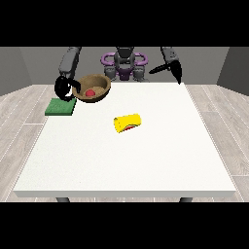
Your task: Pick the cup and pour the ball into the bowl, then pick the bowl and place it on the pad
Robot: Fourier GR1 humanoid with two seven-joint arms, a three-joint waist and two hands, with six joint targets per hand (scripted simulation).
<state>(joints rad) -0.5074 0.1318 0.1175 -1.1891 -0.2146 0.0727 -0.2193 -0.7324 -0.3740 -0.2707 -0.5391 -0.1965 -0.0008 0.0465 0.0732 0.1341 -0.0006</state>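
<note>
bowl (95, 88) with ball (90, 92) tilted, view-left hand (63, 88) seemingly curled on rim | cup (127, 122) toppled mid-table

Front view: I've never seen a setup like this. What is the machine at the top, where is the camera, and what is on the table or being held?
The camera stands across a white table and faces a humanoid robot, which shows small at the top. Its two arms reach over the table toward the camera, each ending in a black hand.

The hand at the view's left holds a brown bowl by its rim, tilted and raised near the table's far left corner. A red ball sits inside the bowl. Just beside it on the table lies a green pad, apart from the bowl.

Near the table's middle a yellow cup lies on its side.

The hand at the view's right hangs in the air with straight fingers, holding nothing.
</note>
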